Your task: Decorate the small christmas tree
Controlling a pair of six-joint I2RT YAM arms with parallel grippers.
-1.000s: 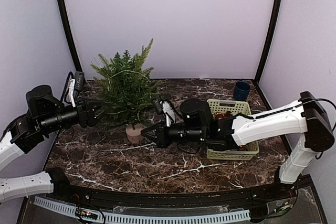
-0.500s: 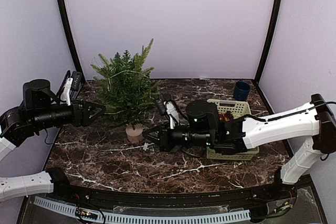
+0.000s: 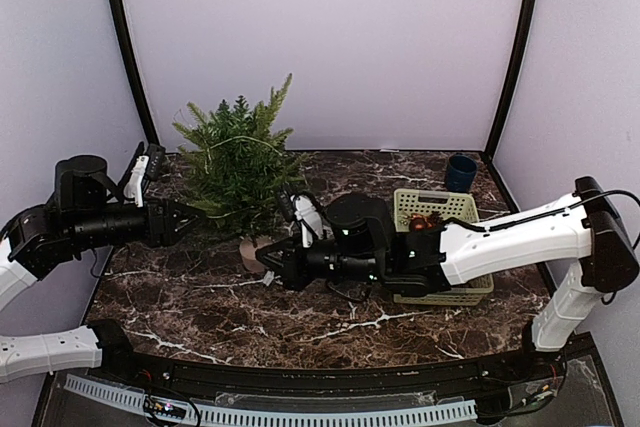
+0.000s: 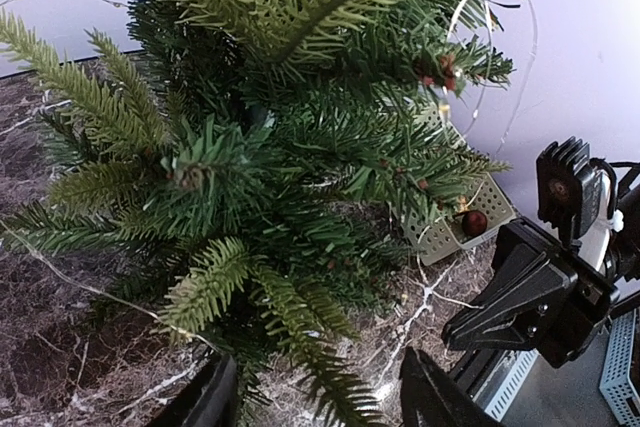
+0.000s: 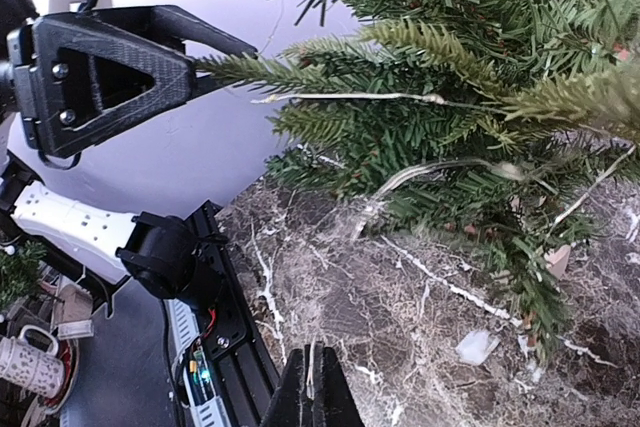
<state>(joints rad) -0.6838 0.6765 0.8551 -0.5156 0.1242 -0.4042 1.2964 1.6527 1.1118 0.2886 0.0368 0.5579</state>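
— Where the overhead view leaves my fingertips dark against the branches, what do the wrist cameras add?
— Left end effector (image 4: 318, 377): fingers spread wide, low boughs of the small christmas tree (image 4: 270, 147) between them. Right end effector (image 5: 310, 387): fingers pressed together; whether they pinch anything, I cannot tell.
— Tree position?
— Back left of the counter (image 3: 200, 297), left of the basket (image 3: 470, 292); pot (image 3: 250, 249) partly hidden by my right end effector. Both my arms stretch in well above the counter and near level, from opposite sides.
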